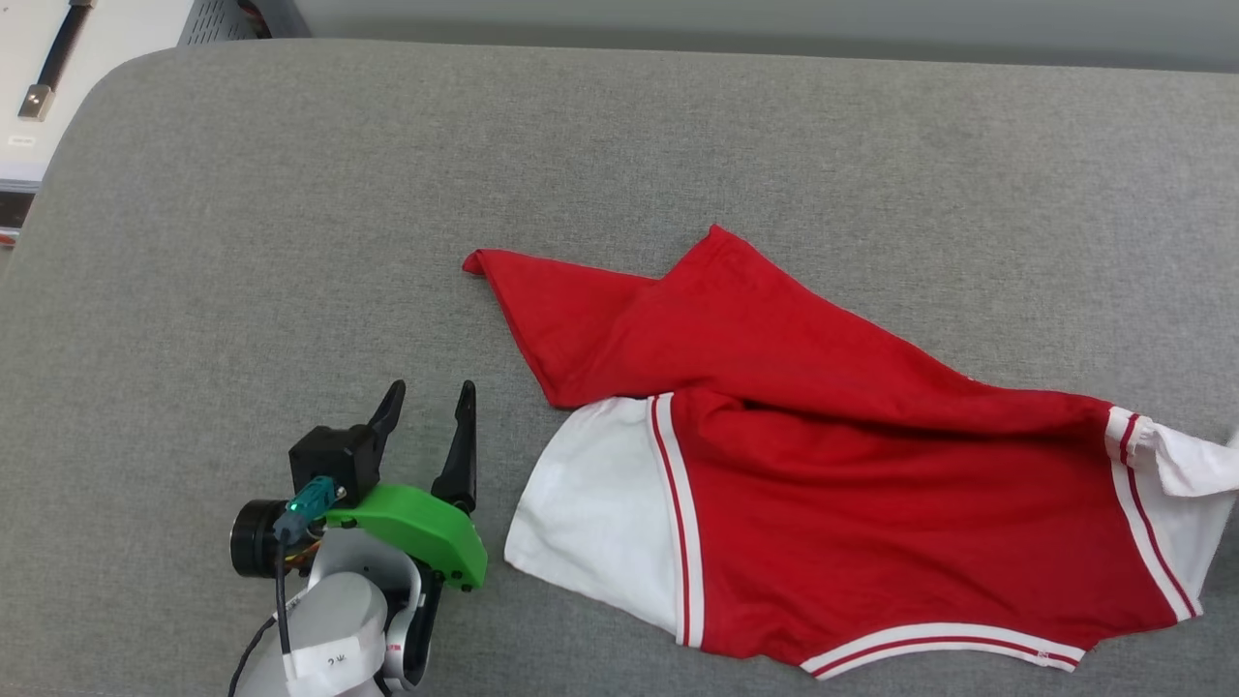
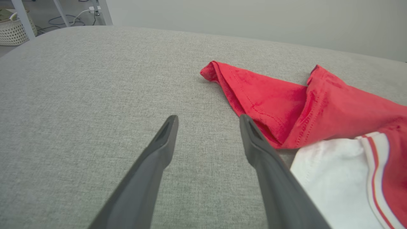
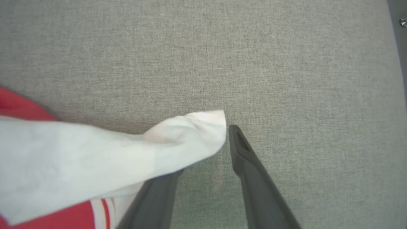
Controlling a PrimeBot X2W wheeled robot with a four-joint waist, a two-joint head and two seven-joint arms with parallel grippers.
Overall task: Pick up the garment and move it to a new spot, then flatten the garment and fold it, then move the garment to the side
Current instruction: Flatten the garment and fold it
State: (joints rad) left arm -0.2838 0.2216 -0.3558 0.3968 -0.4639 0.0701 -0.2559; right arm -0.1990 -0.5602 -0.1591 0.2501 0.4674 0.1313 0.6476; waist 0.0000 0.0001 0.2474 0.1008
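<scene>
Both grippers spread; garment (image 1: 823, 465) lies crumpled on the grey cushion (image 1: 290, 194).
Left gripper (image 1: 429, 395): jaws wide, nothing between them, white sleeve just beyond its garment-side finger. Right gripper (image 3: 206, 133): jaws parted, other white sleeve draped over one finger, not pinched.

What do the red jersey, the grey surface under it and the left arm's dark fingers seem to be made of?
The garment: thin, matte knit fabric, perhaps polyester or cotton; it drapes in soft folds with stitched hems. The grey surface: woven upholstery cloth, with a fine heathered weave. The left fingers: smooth, dark, matte, probably moulded plastic.
</scene>
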